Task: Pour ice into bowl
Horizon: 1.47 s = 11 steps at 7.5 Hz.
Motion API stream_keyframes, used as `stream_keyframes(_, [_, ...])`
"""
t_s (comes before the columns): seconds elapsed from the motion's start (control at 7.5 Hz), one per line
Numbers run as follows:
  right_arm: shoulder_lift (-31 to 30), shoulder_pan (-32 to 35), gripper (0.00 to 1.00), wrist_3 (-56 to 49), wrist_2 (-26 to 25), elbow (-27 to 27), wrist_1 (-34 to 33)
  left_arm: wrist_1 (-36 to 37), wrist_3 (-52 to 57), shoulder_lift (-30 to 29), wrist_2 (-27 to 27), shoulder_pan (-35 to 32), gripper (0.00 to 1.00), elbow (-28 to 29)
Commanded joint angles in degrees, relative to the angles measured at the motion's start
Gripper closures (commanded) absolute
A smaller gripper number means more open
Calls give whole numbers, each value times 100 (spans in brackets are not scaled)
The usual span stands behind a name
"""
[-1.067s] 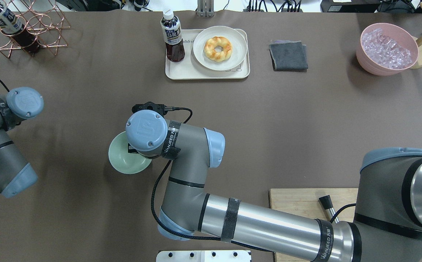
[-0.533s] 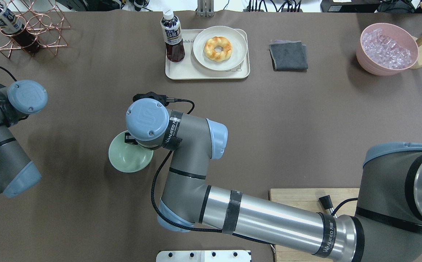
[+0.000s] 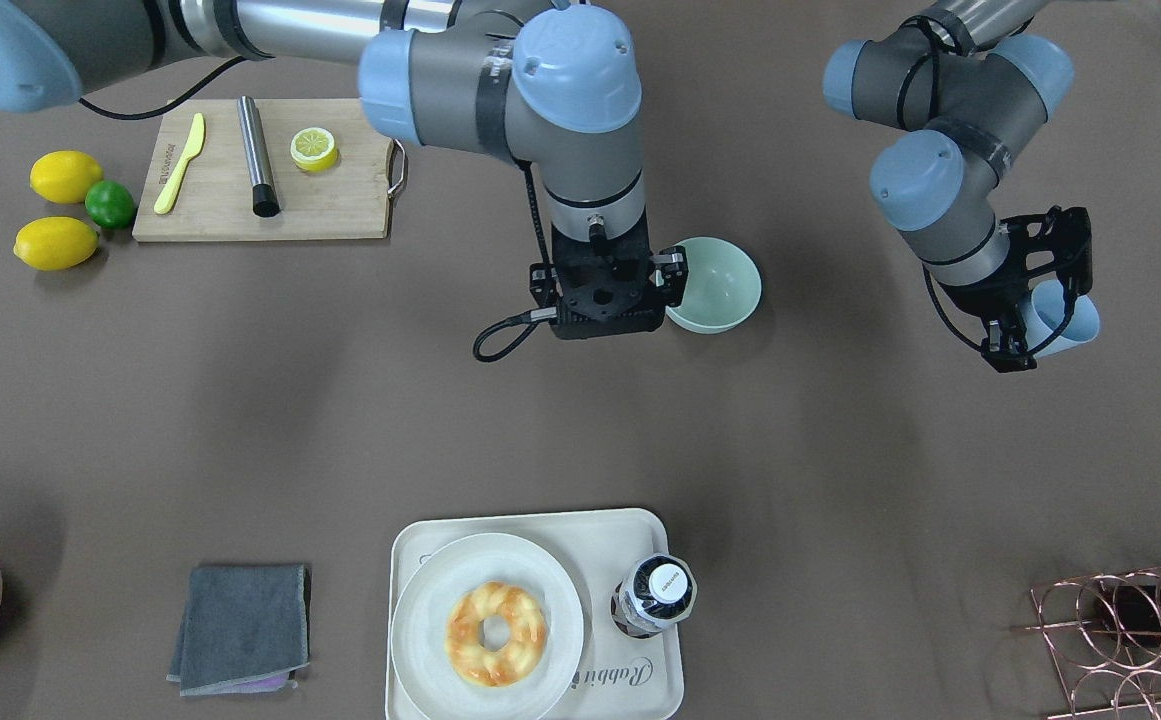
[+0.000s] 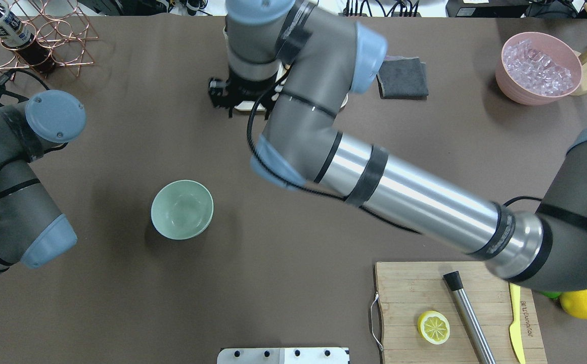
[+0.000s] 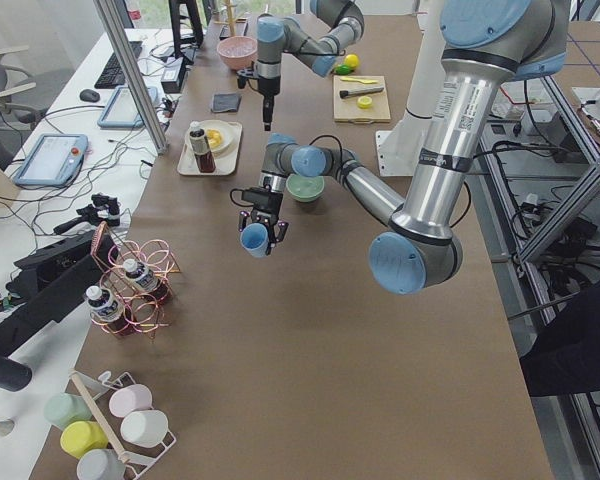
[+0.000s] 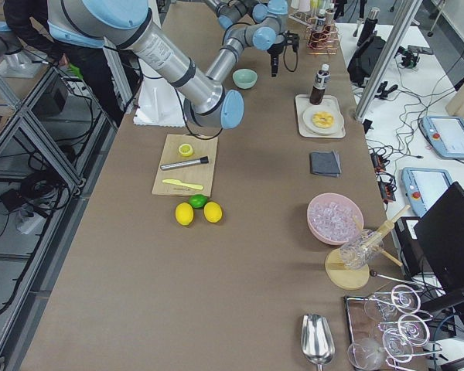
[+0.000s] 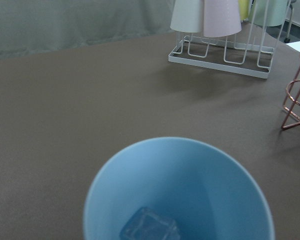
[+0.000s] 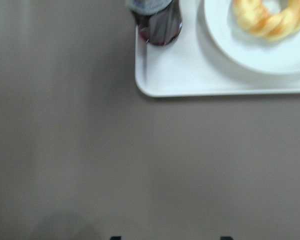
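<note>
The pale mint-green bowl (image 4: 182, 210) stands empty on the brown table, also seen in the front view (image 3: 715, 285). My left gripper (image 3: 1045, 300) is shut on a light blue cup (image 3: 1065, 315), held above the table well to the bowl's left. The left wrist view looks into the cup (image 7: 180, 190), where a clear ice cube (image 7: 150, 227) lies at the bottom. My right gripper (image 4: 227, 96) is open and empty, raised over the near-left corner of the tray (image 8: 200, 80). The front view shows it beside the bowl's rim instead.
A tray (image 3: 630, 540) holds a bottle (image 3: 655, 590) and a doughnut plate (image 3: 420, 620). A pink tub of ice (image 4: 538, 68) is far right, a grey cloth (image 4: 402, 76) beside the tray. A cutting board (image 4: 424, 288) and a copper rack (image 4: 45, 40) sit at the edges.
My right arm has lifted off the bowl's rim and swung far forward to the tray, uncovering the bowl. My left arm has shifted slightly forward and right.
</note>
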Motion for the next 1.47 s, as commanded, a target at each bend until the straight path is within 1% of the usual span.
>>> stream_keyframes(0.0, [-389,1696,28,-2329,1453,119,-699,81,49,-437,-472,131,36,-565])
stream_keyframes(0.13, [-836,2101,28,-2972,1622,259,-778,81,57,-491,-700,184,37,-863])
stream_keyframes(0.27, [-1284,2506,28,-3666,1850,278,-788,72,57,-665,-1051,193,37,-1075])
stream_keyframes(0.4, [-1776,2814,28,-4308,1974,365,-779,46,23,-937,-1333,246,37,-1069])
stream_keyframes(0.53, [-2216,3096,27,-4898,2219,392,-771,-59,-30,-1096,-1414,507,37,-999])
stream_keyframes(0.67, [-2577,3429,21,-5460,2308,375,-727,-451,-231,-1115,-1432,675,37,-964])
stream_keyframes(0.8, [-2989,3763,17,-5927,2422,366,-718,-968,-494,-1106,-1450,842,37,-780])
stream_keyframes(0.93, [-3403,4071,7,-6010,2493,392,-692,-1426,-688,-1072,-1641,905,37,-579])
stream_keyframes(1.07, [-3729,4370,1,-6011,2424,427,-691,-1874,-942,-1054,-1895,914,37,-429])
stream_keyframes(1.2, [-4210,4608,1,-6107,2389,584,-657,-2427,-1240,-1054,-2107,923,37,-262])
stream_keyframes(1.33, [-4685,4802,1,-6369,2240,611,-334,-2641,-1400,-1097,-2292,958,37,-243])
